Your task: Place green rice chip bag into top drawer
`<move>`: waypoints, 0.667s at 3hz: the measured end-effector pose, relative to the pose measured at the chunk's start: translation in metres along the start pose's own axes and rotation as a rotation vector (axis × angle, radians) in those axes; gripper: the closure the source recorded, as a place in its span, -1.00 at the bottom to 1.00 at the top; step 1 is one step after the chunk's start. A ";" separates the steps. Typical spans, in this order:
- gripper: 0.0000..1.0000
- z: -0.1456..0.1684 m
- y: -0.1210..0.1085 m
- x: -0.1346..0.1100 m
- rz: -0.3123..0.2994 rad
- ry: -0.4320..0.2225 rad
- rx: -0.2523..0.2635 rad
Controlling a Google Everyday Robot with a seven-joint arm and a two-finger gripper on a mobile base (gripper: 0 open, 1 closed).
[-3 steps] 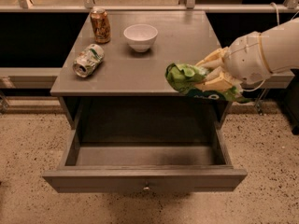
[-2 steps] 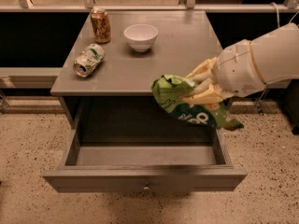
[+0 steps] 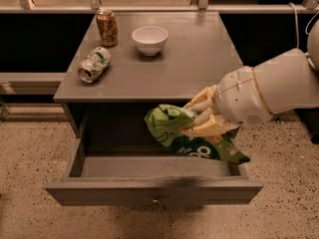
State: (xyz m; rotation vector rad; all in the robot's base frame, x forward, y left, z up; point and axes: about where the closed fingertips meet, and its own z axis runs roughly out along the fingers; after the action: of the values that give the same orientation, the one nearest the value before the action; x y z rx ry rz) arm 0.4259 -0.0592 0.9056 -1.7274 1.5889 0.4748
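Observation:
The green rice chip bag (image 3: 172,129) is a wrinkly bright green foil bag, held in the air over the right half of the open top drawer (image 3: 149,190). My gripper (image 3: 197,122) is shut on the bag, its cream fingers pinching the bag's right side, with the white arm reaching in from the right. The drawer is pulled out toward the camera; its grey front panel carries a small round knob (image 3: 156,201). The bag's lower end hangs over the drawer's right inner corner.
On the grey table top (image 3: 199,59) stand a white bowl (image 3: 150,39), an upright brown can (image 3: 107,27) and a dented green-and-white can (image 3: 93,64) lying on its side. Speckled floor surrounds the cabinet.
The gripper has carried the bag down and to the left, from level with the table's front right edge to over the open drawer.

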 end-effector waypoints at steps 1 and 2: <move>1.00 0.020 0.001 0.022 -0.005 -0.033 -0.019; 1.00 0.046 -0.002 0.065 -0.021 -0.040 -0.034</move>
State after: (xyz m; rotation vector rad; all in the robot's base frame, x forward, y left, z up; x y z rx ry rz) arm 0.4483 -0.0718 0.8305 -1.7473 1.5417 0.5256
